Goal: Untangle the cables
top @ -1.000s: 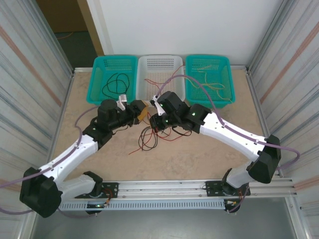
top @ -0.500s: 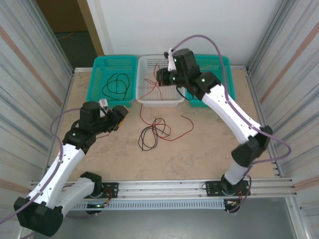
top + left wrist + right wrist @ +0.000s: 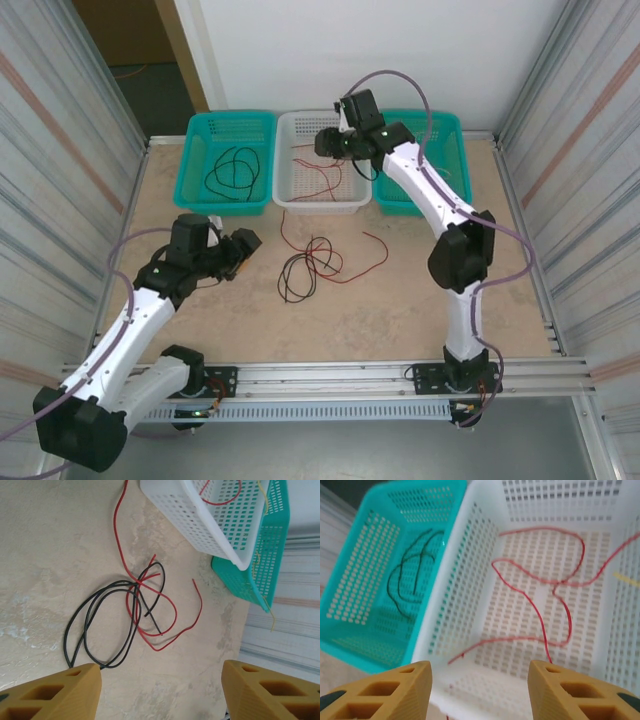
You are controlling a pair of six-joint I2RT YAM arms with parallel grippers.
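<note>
Freshly carried off the table, one thin red wire [image 3: 559,582] now lies released in the white perforated plastic basket [image 3: 318,206] beneath the right gripper [image 3: 480,680], jaws open and empty, while the left gripper [image 3: 160,672], likewise open, faces the remaining black-and-red tangle [image 3: 140,605].

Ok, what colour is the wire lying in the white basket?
The wire is red, clearest in the right wrist view.

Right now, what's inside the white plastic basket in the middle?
A thin red cable lies looped on the floor of the white plastic basket. From above, the right gripper covers part of the basket's far side, so anything there is hidden.
</note>
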